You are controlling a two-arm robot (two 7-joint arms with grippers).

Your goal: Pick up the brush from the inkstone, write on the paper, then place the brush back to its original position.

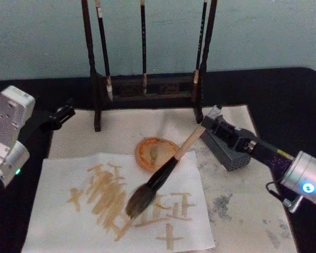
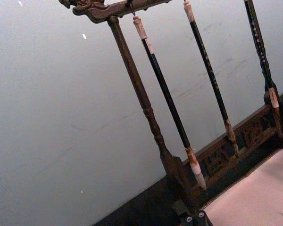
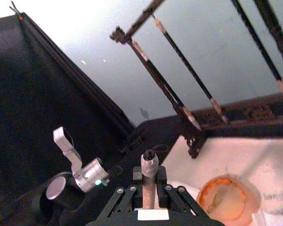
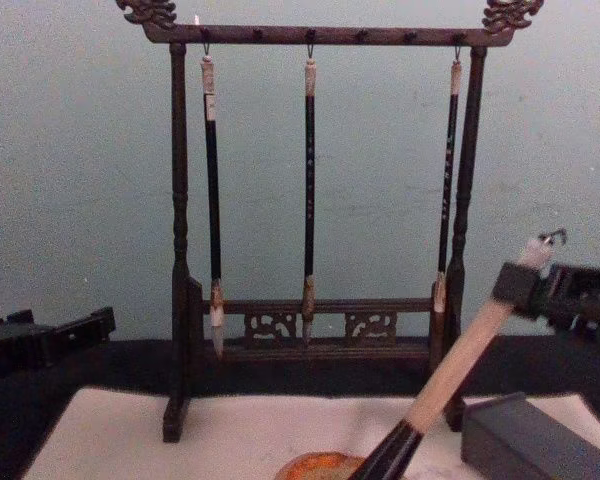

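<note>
The brush [image 1: 166, 171] — clamped in right gripper's [image 1: 206, 124] jaws — tip on the paper [image 1: 58, 179], strokes unreadable; left gripper [image 1: 63, 113] parked aside.

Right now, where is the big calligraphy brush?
In the head view the brush slants across the centre, its handle top held in the right pincer, bristles down on the paper, just in front of the orange dish.

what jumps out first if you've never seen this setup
The big brush slants across the middle, clamped at its handle end by the right gripper, with its bristles down on the paper among broad tan strokes. Behind it a dark wooden rack hangs three thin brushes. The left gripper sits parked at far left.
</note>
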